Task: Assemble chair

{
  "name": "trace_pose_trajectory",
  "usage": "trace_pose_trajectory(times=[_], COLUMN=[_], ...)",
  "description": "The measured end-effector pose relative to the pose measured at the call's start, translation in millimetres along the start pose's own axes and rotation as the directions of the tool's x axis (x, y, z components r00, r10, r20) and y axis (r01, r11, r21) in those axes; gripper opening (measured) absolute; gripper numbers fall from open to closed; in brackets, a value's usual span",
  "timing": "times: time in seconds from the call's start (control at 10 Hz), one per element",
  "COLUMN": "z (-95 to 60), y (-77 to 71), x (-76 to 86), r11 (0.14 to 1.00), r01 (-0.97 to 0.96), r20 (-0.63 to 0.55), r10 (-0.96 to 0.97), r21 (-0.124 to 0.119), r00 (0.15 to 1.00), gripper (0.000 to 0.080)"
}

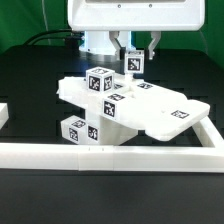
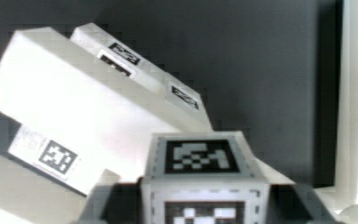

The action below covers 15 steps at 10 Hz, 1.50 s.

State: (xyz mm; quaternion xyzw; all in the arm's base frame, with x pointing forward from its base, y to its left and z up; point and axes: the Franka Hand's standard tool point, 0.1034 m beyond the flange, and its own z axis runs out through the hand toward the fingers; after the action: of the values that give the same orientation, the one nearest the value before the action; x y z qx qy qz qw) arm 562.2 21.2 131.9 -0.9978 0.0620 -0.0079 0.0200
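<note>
My gripper hangs at the back of the scene, above the chair parts, shut on a small white block with square tags on its faces. The wrist view shows this block filling the space between my dark fingers, a tag on its top and on its front. Below it lies the cluster of chair parts: a flat white panel and chunky tagged blocks stacked on and against it. The same panel slants across the wrist view, apart from the held block.
A long white border rail runs along the front of the black table and turns back along the exterior view's right. A short white piece sits at the exterior view's left edge. The robot's white base stands behind.
</note>
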Motion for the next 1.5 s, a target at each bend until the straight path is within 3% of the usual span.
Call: trace_pose_trajectory(times=[0.4, 0.7, 1.5], z=[1.1, 8.1, 8.1], y=[8.3, 7.1, 7.7], x=[4.7, 4.5, 10.3], r11=[1.000, 1.000, 0.999], r01=[0.025, 0.029, 0.041], r20=[-0.016, -0.022, -0.063], r10=[-0.025, -0.029, -0.042], r21=[-0.006, -0.012, -0.018], r00=[1.000, 0.999, 0.997], gripper=[0.0284, 0.0284, 0.0284])
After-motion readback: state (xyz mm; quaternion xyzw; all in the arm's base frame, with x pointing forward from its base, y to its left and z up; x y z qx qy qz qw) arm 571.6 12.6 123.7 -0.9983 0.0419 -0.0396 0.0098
